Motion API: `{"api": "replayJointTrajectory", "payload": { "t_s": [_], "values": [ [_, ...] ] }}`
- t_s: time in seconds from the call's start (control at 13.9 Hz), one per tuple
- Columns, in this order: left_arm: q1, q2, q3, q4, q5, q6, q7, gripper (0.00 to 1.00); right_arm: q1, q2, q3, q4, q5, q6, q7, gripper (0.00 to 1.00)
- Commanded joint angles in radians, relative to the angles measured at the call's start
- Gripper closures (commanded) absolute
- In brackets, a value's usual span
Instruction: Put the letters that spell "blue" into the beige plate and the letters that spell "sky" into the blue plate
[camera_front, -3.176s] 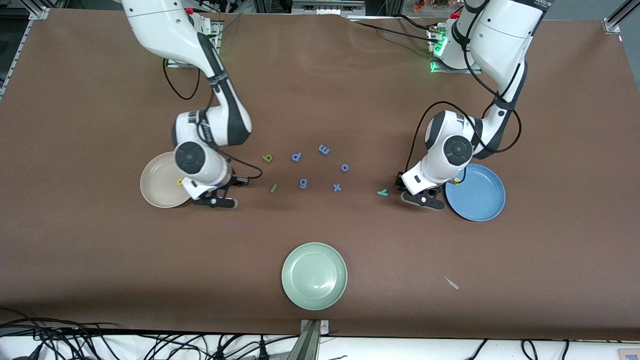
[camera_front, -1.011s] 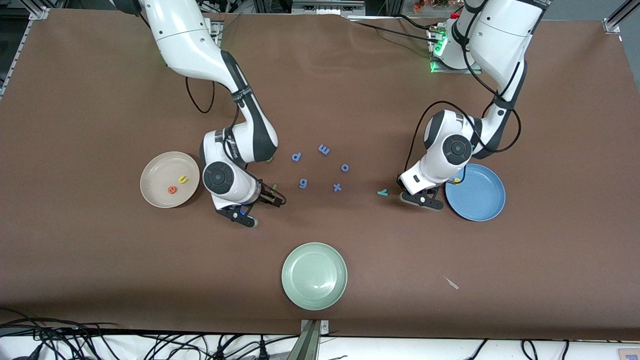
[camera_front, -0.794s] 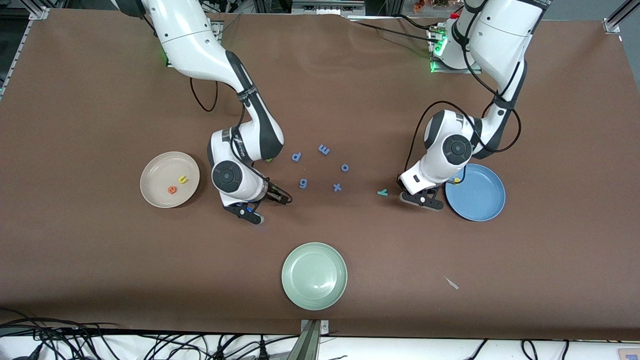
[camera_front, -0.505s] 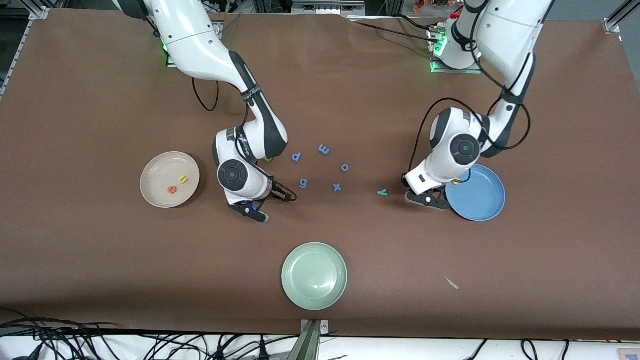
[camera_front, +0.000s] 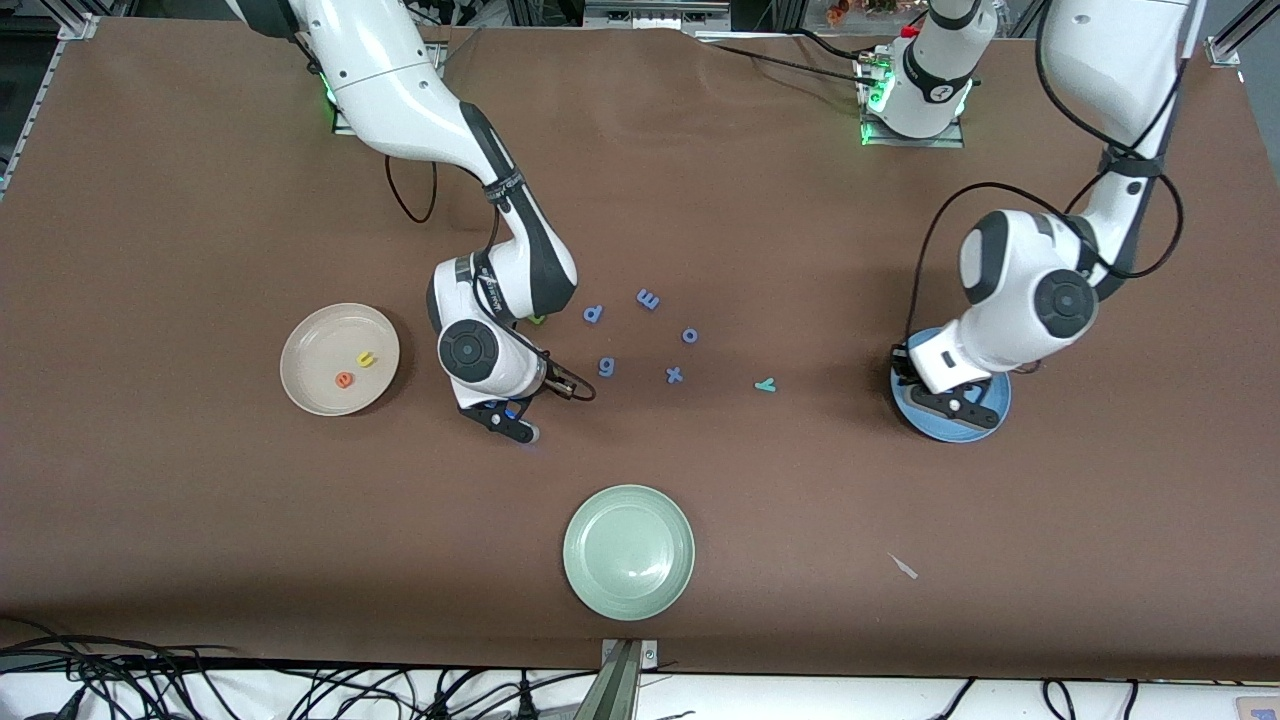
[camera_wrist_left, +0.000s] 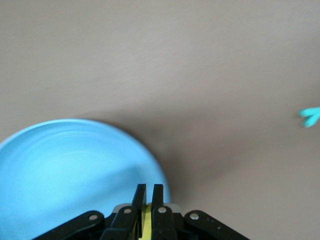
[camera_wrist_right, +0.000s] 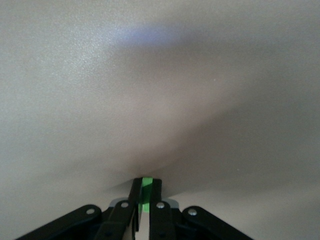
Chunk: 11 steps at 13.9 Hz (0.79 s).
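Green foam is now showing between the closed fingers of my right gripper (camera_front: 545, 388) where a moment ago they were partly open: in the front view that arm has come across from the beige plate (camera_front: 310, 385) to the spot beside the blue g (camera_front: 606, 367) where the stick-like l was lying, and the l is no longer showing on the table there. The u (camera_front: 366, 359) and e (camera_front: 344, 380) are already sitting in the beige plate, and the green b (camera_front: 538, 320) is peeking out beside my right wrist, nearer the bases than the g. My left gripper (camera_front: 955, 405), now clamped, has swung from beside the teal y (camera_front: 765, 384) to over the blue plate (camera_front: 905, 410). The y is lying untouched on the table toward that plate. In the left wrist view, a thin yellow letter (camera_wrist_left: 147, 215) is pinched between my shut left fingers, hanging over the plate's rim (camera_wrist_left: 150, 160), with the y (camera_wrist_left: 311, 116) well apart; I cannot tell whether it is the s or the k. In the right wrist view, the l (camera_wrist_right: 145, 196) is gripped edge-on right at the tabletop. By my reckoning the yellow letter is ready to drop, and the l needs lifting and carrying to the beige plate, leaving the b and y.
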Motion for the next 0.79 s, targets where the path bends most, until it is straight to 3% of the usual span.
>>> {"api": "replayJointTrajectory", "payload": {
  "t_s": [0.0, 0.07, 0.14, 0.29, 0.51, 0.72],
  "values": [
    [0.012, 0.008, 0.025, -0.011, -0.014, 0.006, 0.091, 0.9, -0.003, -0.009, -0.009, 0.004, 0.0, -0.038, -0.029, 1.0],
    [0.012, 0.013, 0.025, -0.009, -0.014, 0.008, 0.091, 0.7, -0.003, -0.03, -0.034, 0.005, -0.003, -0.088, -0.072, 1.0],
    [0.012, 0.014, 0.025, -0.009, -0.015, 0.008, 0.083, 0.36, -0.003, -0.056, -0.081, -0.001, -0.006, -0.149, -0.135, 1.0],
    [0.009, 0.016, 0.024, -0.003, -0.018, 0.01, 0.072, 0.15, -0.003, -0.087, -0.172, -0.007, -0.004, -0.286, -0.298, 1.0],
    [-0.008, 0.014, 0.008, 0.003, -0.027, 0.008, 0.063, 0.15, -0.003, -0.151, -0.29, -0.109, -0.006, -0.329, -0.578, 1.0],
    [-0.09, 0.06, -0.067, 0.02, -0.111, 0.052, -0.138, 0.15, -0.001, -0.197, -0.377, -0.214, -0.007, -0.302, -0.805, 1.0]
  ]
}}
